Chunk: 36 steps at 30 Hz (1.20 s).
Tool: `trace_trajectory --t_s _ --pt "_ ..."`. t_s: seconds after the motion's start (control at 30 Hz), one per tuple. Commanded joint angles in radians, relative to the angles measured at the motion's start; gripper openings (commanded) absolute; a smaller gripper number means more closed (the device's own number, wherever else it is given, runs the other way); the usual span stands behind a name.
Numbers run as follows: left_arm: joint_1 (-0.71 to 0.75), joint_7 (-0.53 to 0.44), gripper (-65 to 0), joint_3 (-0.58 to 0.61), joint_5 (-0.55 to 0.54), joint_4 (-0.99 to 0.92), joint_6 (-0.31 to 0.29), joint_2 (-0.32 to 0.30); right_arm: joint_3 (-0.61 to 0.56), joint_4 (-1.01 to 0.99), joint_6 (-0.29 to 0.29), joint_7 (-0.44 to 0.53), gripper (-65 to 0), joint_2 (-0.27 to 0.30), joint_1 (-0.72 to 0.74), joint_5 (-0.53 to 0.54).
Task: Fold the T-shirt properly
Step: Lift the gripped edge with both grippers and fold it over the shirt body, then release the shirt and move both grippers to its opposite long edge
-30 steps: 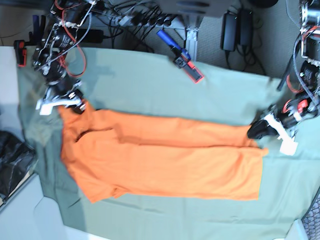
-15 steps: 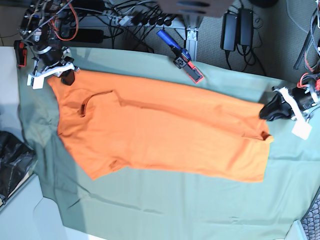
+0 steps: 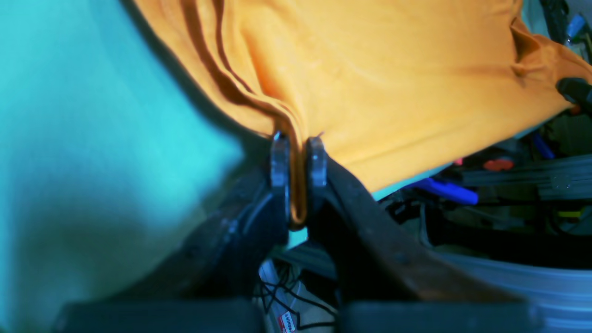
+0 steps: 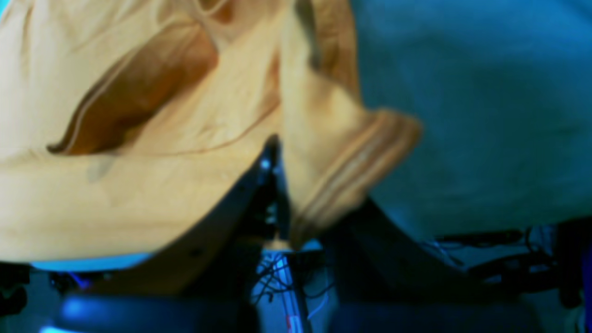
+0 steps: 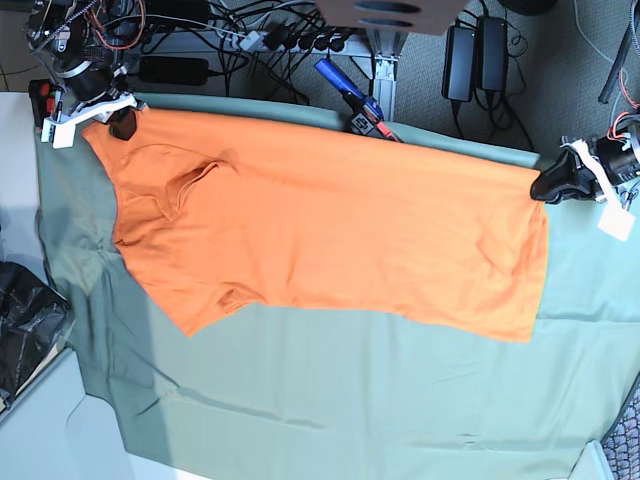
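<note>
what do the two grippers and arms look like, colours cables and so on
Both grippers have dark, nearly black curved fingers. In the base view the left gripper and right gripper each carry a white plastic bracket beside the fingers. The arm above the right gripper is black metal with loose red and black cables. The left gripper's fingertips end in narrow, straight-edged dark pads.

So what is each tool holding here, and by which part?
Both hold the T-shirt: the left tool pinches a bunched edge at its hem end, the right tool a fold near the collar.
</note>
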Motion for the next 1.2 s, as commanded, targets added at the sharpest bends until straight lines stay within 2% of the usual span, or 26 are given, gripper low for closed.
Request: trace_trajectory --t_s 0.0,0.07,0.1,0.13,0.2,0.23,0.27,0.43,0.6,0.73,0.83,0.97,1.07,1.17 --pt "-0.001 -0.019 -65.0 -0.012 -0.005 0.016 -0.013 -0.018 0.013 0.015 0.06 0.026 -65.0 0.019 -0.003 -0.013" --pt "0.004 -0.023 -65.0 -0.012 0.006 0.016 -0.013 -0.018 0.013 0.015 0.06 0.031 -65.0 0.019 -0.003 -0.026" --pt "0.009 -0.036 -59.2 -0.012 0.013 0.016 -0.013 -0.018 0.013 0.015 0.06 0.031 -65.0 0.019 -0.003 -0.026" --pt "0.012 -0.052 -52.5 -0.012 0.029 0.016 -0.013 -0.017 0.013 0.015 0.06 0.031 -58.3 0.019 -0.006 -0.026" --pt "0.012 -0.078 -41.0 -0.012 0.079 0.016 -0.013 -0.017 0.013 0.015 0.06 0.031 -36.1 0.017 -0.005 -0.033" --pt "0.012 -0.085 -37.0 -0.012 0.09 0.016 -0.013 -0.017 0.013 0.015 0.06 0.031 -28.1 0.016 -0.005 -0.039" --pt "0.012 -0.086 -34.3 -0.012 0.092 0.016 -0.013 -0.018 0.013 0.015 0.06 0.031 -23.9 0.016 -0.006 -0.046" --pt "0.012 -0.079 -33.1 -0.04 0.091 0.016 -0.013 -0.017 0.021 0.015 0.059 0.037 -22.8 0.016 -0.005 -0.083" --pt "0.009 -0.088 -33.1 -0.219 0.058 0.051 -0.013 -0.018 0.098 0.015 0.059 0.046 -22.8 0.023 0.001 -0.078" --pt "-0.027 -0.103 -33.2 -0.3 0.039 0.071 -0.013 -0.023 0.124 0.015 0.056 0.097 -22.8 0.068 0.034 -0.079" --pt "-0.075 -0.117 -33.2 -0.269 0.069 0.07 -0.013 -0.022 0.116 0.013 0.056 0.098 -22.8 0.108 0.124 -0.083" --pt "-0.144 -0.154 -33.2 -0.154 0.189 0.07 -0.013 -0.023 0.058 -0.049 0.057 0.099 -22.8 0.152 0.278 -0.114" --pt "-0.188 -0.154 -33.2 -0.077 0.257 0.07 -0.013 -0.023 -0.037 -0.185 0.056 0.118 -22.8 0.166 0.423 -0.137" --pt "-0.204 -0.154 -33.2 -0.037 0.272 0.07 -0.013 -0.023 -0.15 -0.384 0.056 0.163 -22.8 0.166 0.595 -0.195"
